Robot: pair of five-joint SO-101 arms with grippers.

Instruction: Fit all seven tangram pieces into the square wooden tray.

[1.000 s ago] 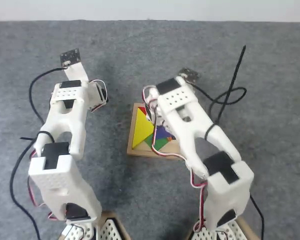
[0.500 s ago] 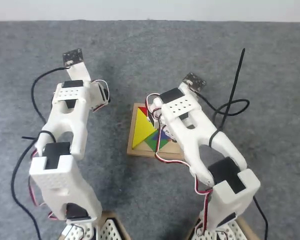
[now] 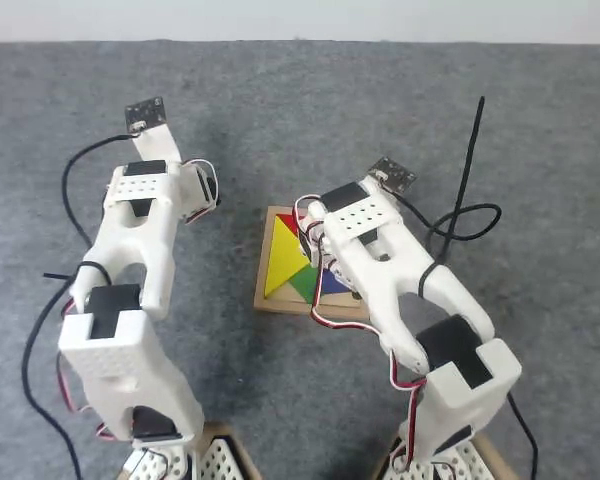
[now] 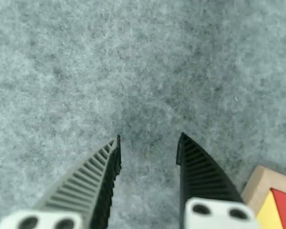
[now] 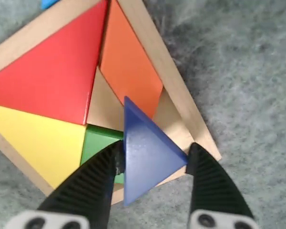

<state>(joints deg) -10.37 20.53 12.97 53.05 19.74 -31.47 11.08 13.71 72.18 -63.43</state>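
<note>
Tangram tally, please.

Counted six: red triangle (image 5: 52, 76), yellow triangle (image 5: 43, 138), orange piece (image 5: 128, 62), green piece (image 5: 97, 143), blue triangle (image 5: 143, 138), plus a light-blue sliver (image 5: 48, 3) cut off by the edge of the right wrist view. Counted one square wooden tray (image 3: 280, 304). Counted two grippers: left gripper (image 4: 150, 137) and right gripper (image 5: 155, 148).

Seated where?

Reading the tray as a dial from the high view: red at 12 o'clock, yellow at 9 o'clock, green at 6 o'clock. Orange lying flat just beside red, along one rim. Leaves a patch of bare wood between orange and green.

And the blue triangle against the right gripper?

Between both fingers, right at the tips, one finger on each side. Over that bare patch, toward 4 o'clock on the tray. Cannot tell whether touching the wood or held just above it.

And the left gripper?

Spread wide, holding nothing, over bare grey desk (image 3: 280, 120). Has one corner of the tray near it, at roughly 4 o'clock from the gripper in the high view, apart from both fingers.
</note>
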